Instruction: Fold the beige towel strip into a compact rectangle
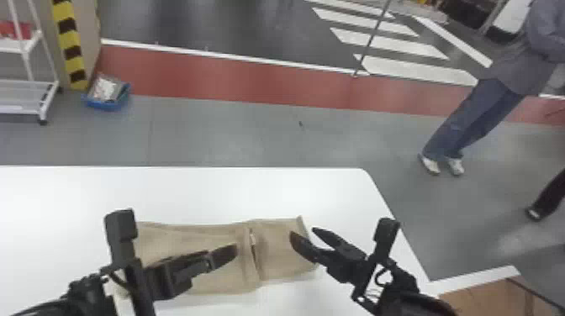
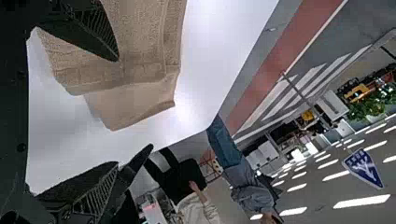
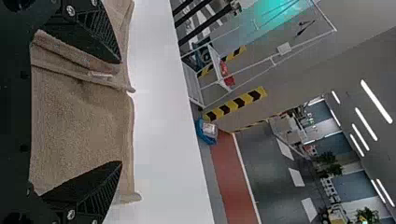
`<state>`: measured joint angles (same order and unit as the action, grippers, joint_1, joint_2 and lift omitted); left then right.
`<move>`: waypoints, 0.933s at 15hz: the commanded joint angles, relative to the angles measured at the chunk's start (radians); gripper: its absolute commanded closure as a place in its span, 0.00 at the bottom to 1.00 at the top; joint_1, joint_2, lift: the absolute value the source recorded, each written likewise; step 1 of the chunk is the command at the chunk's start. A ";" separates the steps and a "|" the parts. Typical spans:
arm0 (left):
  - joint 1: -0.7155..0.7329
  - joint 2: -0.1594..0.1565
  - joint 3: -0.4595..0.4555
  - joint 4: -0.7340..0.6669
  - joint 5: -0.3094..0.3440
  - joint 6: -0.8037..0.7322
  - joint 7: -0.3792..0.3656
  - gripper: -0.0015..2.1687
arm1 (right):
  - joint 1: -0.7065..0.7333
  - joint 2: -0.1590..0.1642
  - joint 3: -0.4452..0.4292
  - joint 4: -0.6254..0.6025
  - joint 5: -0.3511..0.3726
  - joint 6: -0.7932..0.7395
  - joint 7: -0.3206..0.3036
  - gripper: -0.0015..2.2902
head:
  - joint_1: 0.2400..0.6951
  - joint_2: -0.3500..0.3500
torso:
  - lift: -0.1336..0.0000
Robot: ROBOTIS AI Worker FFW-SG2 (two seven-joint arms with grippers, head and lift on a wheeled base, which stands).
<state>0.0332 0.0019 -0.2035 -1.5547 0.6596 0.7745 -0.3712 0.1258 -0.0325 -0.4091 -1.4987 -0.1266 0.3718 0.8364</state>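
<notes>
Beige towel strip (image 1: 193, 239), likely soft, light, floppy; best pinched at its 3 o'clock edge (image 1: 301, 225). Left end effector (image 2: 133, 103) and right end effector (image 3: 120, 112): spread, empty.

A white, smooth-topped table with a rounded far corner (image 1: 252, 185) stands on a grey floor (image 1: 210, 130). Beyond its far edge, a brick-red floor band (image 1: 218, 80) runs across, bordered by a thin white line (image 1: 252, 57); farther past the table lies dark grey flooring with broad white stripes (image 1: 399, 44). Past the table's left part are a white metal rack on casters (image 1: 51, 90), a yellow-and-black striped strip (image 1: 69, 42) and a blue plastic bin (image 1: 105, 105). Long white ceiling lights (image 3: 376, 101) glow high above table level.
</notes>
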 commanded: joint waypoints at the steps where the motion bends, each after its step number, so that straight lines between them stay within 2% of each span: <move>1: 0.019 0.010 0.052 -0.024 -0.009 0.001 -0.008 0.02 | 0.048 0.022 0.095 -0.061 0.004 0.002 -0.080 0.09 | 1.00 0.00 | 1.00; 3: 0.042 0.029 0.096 -0.045 -0.009 0.016 -0.035 0.02 | 0.086 0.023 0.187 -0.097 0.001 0.002 -0.183 0.11 | 1.00 0.00 | 1.00; 5: 0.063 0.046 0.119 -0.062 -0.009 0.019 -0.055 0.02 | 0.115 0.025 0.273 -0.124 0.001 0.039 -0.304 0.14 | 1.00 0.07 | 1.00; 8: 0.082 0.052 0.150 -0.062 -0.009 0.022 -0.086 0.02 | 0.115 0.025 0.368 -0.146 0.021 0.094 -0.434 0.14 | 1.00 0.19 | 1.00; 10: 0.091 0.052 0.164 -0.064 -0.009 0.041 -0.098 0.02 | 0.117 0.025 0.385 -0.166 0.024 0.143 -0.474 0.14 | 1.00 0.23 | 1.00; 12: 0.102 0.052 0.171 -0.084 -0.009 0.041 -0.101 0.02 | 0.126 0.025 0.378 -0.181 0.018 0.149 -0.473 0.15 | 1.00 0.27 | 1.00; 14: 0.102 0.052 0.170 -0.084 -0.009 0.041 -0.100 0.02 | 0.123 0.023 0.374 -0.189 0.015 0.174 -0.465 0.26 | 1.00 0.27 | 1.00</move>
<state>0.1342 0.0537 -0.0331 -1.6369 0.6506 0.8152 -0.4726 0.2505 -0.0080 -0.0322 -1.6830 -0.1097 0.5313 0.3699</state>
